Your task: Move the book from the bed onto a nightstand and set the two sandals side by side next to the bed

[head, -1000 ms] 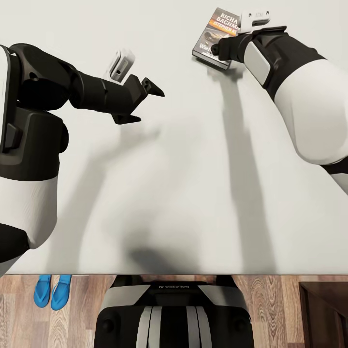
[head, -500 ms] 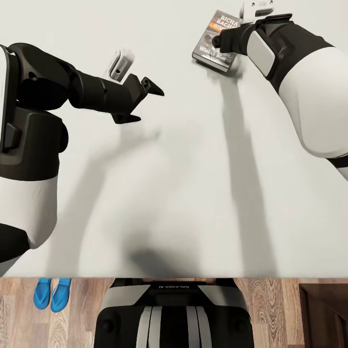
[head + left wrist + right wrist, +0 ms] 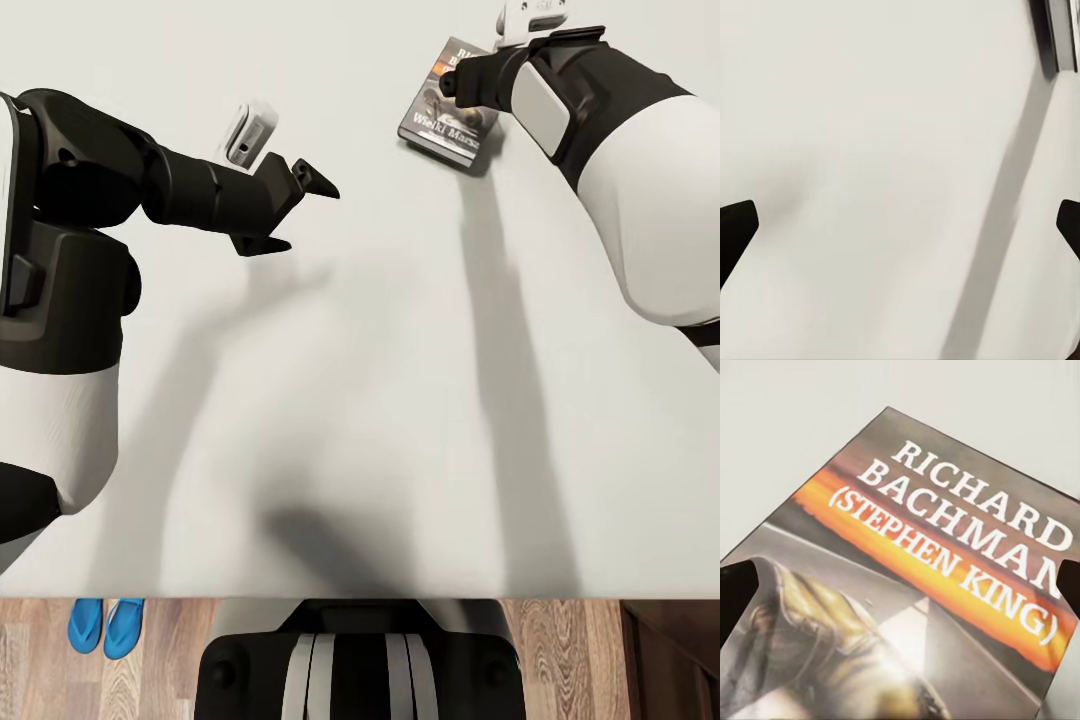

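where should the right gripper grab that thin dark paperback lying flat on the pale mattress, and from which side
Probably by a free edge. The thin dark paperback with the orange band lies flat on the pale grey-white mattress, cover up, so there is no face to pinch from above. The right gripper hangs open right over the cover; it would likely do better lower, one finger sliding under the near long edge and the other closing on top.

Book on the bed, sandals on the floor.
The dark-covered book [image 3: 447, 110], with white "RICHARD BACHMAN" above an orange band, lies flat on the pale bed [image 3: 380, 400]; two blue sandals [image 3: 106, 627] sit side by side on wood planks just beside the bed's edge.
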Controlling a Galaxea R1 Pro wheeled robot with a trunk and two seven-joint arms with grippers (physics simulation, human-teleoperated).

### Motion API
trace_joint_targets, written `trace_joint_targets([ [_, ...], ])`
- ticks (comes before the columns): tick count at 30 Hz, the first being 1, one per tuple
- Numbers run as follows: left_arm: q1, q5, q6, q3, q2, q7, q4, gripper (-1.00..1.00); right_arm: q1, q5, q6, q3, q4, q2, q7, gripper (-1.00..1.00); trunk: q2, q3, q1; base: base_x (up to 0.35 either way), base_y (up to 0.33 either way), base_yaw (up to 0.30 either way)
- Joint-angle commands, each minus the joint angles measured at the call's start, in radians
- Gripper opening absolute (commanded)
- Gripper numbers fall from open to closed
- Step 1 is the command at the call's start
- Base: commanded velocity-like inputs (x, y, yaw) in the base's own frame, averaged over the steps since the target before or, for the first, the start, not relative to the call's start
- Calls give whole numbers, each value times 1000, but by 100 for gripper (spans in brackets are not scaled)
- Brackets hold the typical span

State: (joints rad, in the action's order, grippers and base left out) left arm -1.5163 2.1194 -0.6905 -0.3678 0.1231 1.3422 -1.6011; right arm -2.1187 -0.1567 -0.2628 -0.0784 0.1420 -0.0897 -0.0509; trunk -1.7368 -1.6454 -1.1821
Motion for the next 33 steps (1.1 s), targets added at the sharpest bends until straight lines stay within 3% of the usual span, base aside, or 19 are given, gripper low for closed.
trace_joint_targets([
  [1, -1, 4, -9, 0, 0, 6, 0, 100, 0, -11, -6, -8, 2, -1, -4, 100, 0, 0, 0, 15, 0, 0],
  [33, 2, 4, -9, -5, 8, 8, -4, 100, 18, -19, 23, -2, 35, -6, 18, 100, 0, 0, 0, 37, 0, 0],
])
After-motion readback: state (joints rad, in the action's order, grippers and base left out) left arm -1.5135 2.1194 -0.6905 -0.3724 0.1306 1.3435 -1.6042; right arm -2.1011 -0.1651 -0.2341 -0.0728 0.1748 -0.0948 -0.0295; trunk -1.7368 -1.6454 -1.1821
